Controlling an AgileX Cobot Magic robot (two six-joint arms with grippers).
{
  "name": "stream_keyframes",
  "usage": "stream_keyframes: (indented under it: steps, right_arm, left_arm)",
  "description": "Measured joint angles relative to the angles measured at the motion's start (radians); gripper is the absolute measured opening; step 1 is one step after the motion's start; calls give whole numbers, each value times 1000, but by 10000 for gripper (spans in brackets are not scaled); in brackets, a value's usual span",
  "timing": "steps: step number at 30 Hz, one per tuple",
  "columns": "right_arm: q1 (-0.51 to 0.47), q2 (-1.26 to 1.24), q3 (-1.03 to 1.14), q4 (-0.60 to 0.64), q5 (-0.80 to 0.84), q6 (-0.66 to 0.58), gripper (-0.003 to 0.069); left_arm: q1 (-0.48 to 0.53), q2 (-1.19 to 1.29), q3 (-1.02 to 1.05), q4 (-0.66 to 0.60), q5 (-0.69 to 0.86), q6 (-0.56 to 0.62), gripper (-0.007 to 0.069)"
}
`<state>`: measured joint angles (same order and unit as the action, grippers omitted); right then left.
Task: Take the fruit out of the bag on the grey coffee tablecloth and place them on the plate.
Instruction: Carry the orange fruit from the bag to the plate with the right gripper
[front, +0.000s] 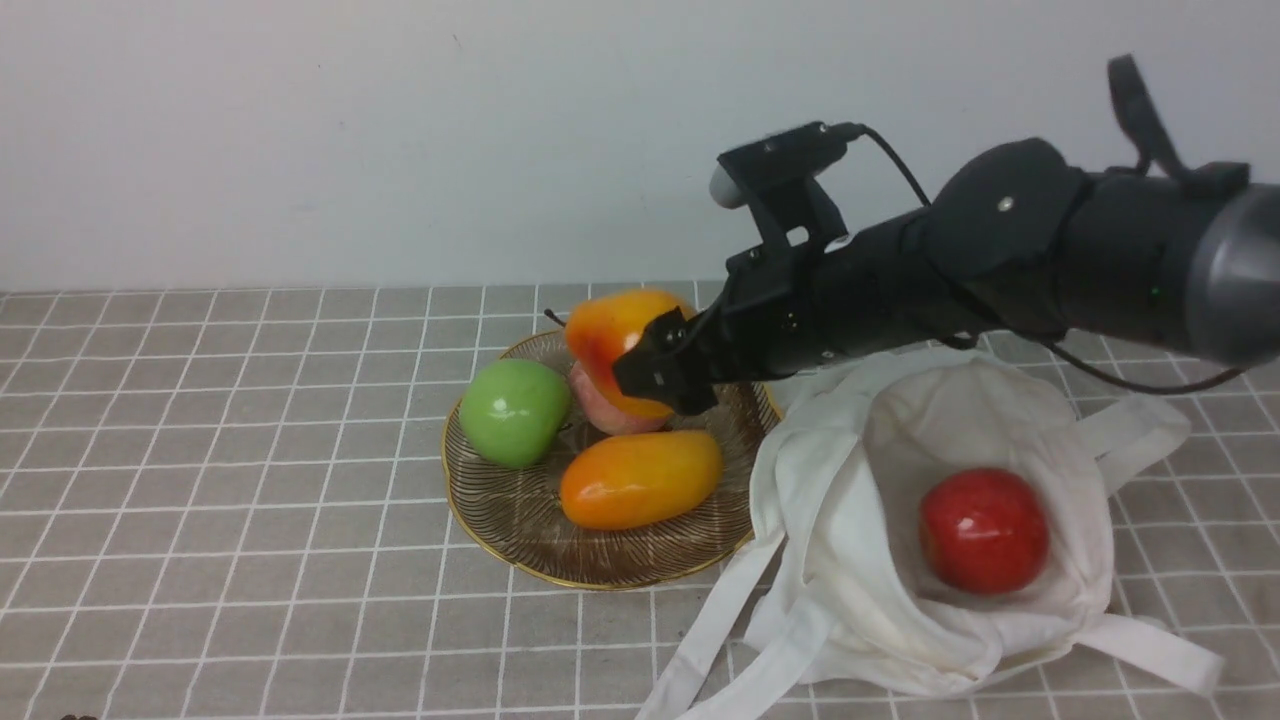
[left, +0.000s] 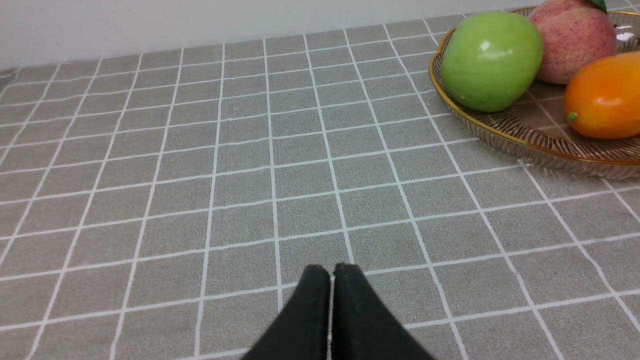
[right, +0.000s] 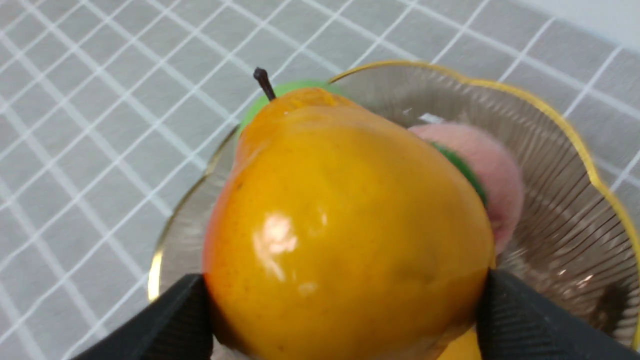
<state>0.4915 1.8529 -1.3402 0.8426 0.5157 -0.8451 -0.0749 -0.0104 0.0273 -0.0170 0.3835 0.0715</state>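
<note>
Front view, right claw (front: 640, 372) gripping orange-yellow fruit (front: 608, 325) (above plate (front: 600, 562))

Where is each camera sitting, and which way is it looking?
Front view: between the arms, facing forward at the plate and bag; the right arm reaches in.
Left wrist view: on that wrist, low over the tablecloth, facing the plate's edge; the shut left claw shows.
Right wrist view: on that wrist, looking down past the right claw at the orange-yellow fruit it grips above the plate.
Shared: all three show the plate and green apple.
</note>
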Motion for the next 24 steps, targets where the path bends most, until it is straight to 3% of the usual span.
stream_keyframes:
  steps: [7, 14, 20, 24]
  right_arm:
    - [0, 66, -19, -4, -60, -1, 686]
    - [0, 64, -20, -57, -71, -1, 691]
    - [-35, -28, -25, -87, 40, 0, 684]
    - [-85, -152, -63, -93, 216, 34, 603]
  left_arm:
    - [0, 0, 0, 0, 0, 0, -8]
    - [0, 0, 0, 0, 0, 0, -8]
    - [0, 0, 0, 0, 0, 0, -8]
    - [0, 0, 0, 0, 0, 0, -8]
